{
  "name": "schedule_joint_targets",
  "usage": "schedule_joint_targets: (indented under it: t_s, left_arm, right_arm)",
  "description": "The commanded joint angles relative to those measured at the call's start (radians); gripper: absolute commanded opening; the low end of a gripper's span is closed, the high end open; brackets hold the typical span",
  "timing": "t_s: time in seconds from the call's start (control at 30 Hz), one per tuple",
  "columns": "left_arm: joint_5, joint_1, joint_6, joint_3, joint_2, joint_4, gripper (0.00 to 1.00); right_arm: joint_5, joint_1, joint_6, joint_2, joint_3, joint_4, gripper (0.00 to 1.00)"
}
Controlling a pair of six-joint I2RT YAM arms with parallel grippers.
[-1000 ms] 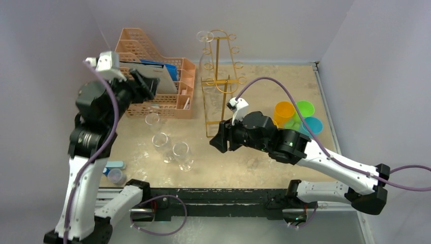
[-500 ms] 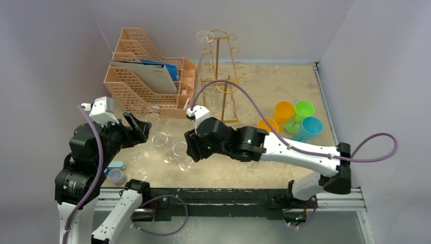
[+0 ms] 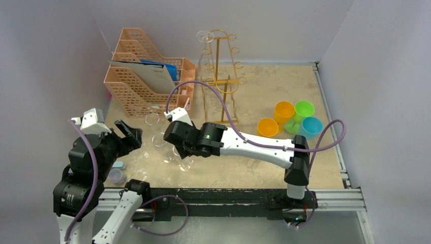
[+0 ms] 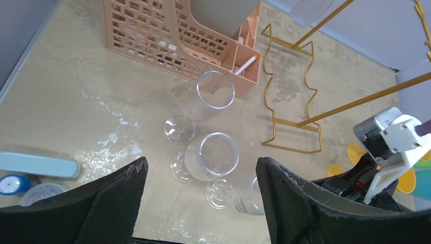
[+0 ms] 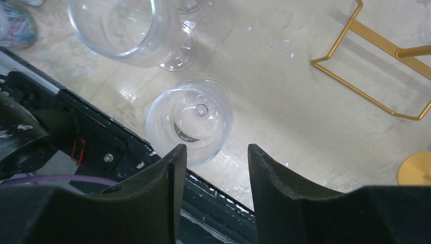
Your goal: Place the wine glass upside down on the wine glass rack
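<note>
- The nearest wine glass (image 5: pixel 189 122) stands upright on the counter (image 3: pixel 284 81), close to the near edge and well apart from the wine glass rack (image 3: pixel 219 76).
- The right gripper (image 5: pixel 216 148) hangs over this glass. Its jaws are parted with nothing between them, and the glass rim shows just past the fingertips.
- The middle wine glass (image 4: pixel 213 155) and the far wine glass (image 4: pixel 216 90) stand upright in a loose line behind it. The far one is just in front of the peach file organizer (image 3: pixel 147 86).
- The left gripper (image 4: pixel 201 163) is held above the counter to the left of the three glasses. Its jaws are spread wide and hold nothing.
- The gold rack stands toward the back of the counter, just right of the organizer. One clear hung glass (image 3: pixel 205 36) sits in a top ring on its left side, foot uppermost.
- The organizer holds a grey folder (image 3: pixel 152 76) and a blue one behind it. A white pen (image 4: pixel 245 65) leans in its small end compartment.
- An orange cup (image 3: pixel 267 127), a yellow cup (image 3: pixel 284 112), a green cup (image 3: pixel 304 109) and a blue cup (image 3: pixel 311 126) cluster to the right of the rack.
- A small blue-capped bottle (image 4: pixel 10 184) lies by the left edge beside a pale blue flat case (image 4: pixel 38 165). The bottle's print is too blurred to read.
</note>
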Motion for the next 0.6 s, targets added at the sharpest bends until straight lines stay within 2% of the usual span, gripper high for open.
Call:
schedule_joint_targets:
  t_s: [0.0, 0.17, 0.27, 0.43, 0.57]
  left_arm:
    - [-0.028, -0.002, -0.013, -0.011, -0.007, -0.005, 0.77]
    - [-0.033, -0.002, -0.014, -0.012, -0.012, -0.011, 0.77]
    - [-0.038, -0.002, -0.028, -0.013, -0.016, -0.011, 0.76]
    - [-0.035, -0.002, -0.061, -0.014, -0.015, -0.018, 0.74]
    - [0.028, -0.002, -0.098, -0.014, -0.016, -0.013, 0.74]
  right_arm:
    - [0.072, 0.005, 0.036, 0.039, 0.072, -0.105, 0.49]
    - [0.079, 0.005, 0.025, 0.081, 0.098, -0.113, 0.43]
    - [0.074, 0.005, 0.009, 0.096, 0.105, -0.109, 0.31]
    - [0.074, 0.005, 0.0, 0.107, 0.112, -0.142, 0.23]
    - [0.097, 0.005, -0.005, 0.09, 0.108, -0.164, 0.1]
